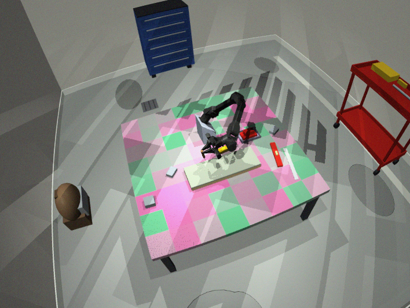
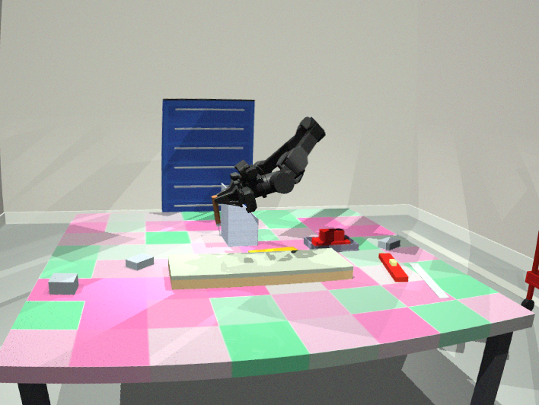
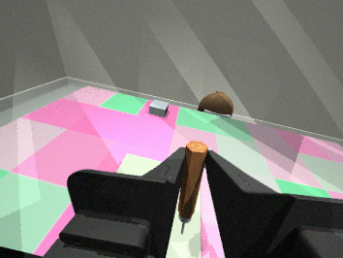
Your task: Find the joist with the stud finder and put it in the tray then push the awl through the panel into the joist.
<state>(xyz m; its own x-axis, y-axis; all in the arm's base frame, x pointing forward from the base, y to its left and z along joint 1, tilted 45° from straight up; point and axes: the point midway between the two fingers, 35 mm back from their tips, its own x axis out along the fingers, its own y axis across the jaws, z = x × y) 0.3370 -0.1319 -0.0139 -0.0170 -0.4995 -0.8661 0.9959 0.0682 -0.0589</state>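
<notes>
My gripper [image 1: 202,151] [image 2: 215,198] [image 3: 196,157] is shut on the awl. The awl [image 2: 216,211] [image 3: 192,186] has an orange-brown wooden handle and a thin metal tip that points down, near upright with a slight tilt. The awl is in the air, near the left end of the pale floor panel [image 1: 212,173] [image 2: 261,266]; its tip touches nothing that I can see. The red stud finder [image 1: 248,134] [image 2: 332,237] sits in the grey tray [image 1: 245,140] [image 2: 355,247] at the right. The joist is hidden under the panel. I cannot make out a hole in the panel.
A yellow bar [image 1: 222,148] [image 2: 272,250] lies behind the panel. A grey wedge-shaped block [image 1: 204,129] [image 2: 240,226] stands behind the gripper. A red level [image 1: 276,154] [image 2: 393,267] and a white strip [image 1: 290,164] [image 2: 428,280] lie at the right. Several small grey blocks lie around.
</notes>
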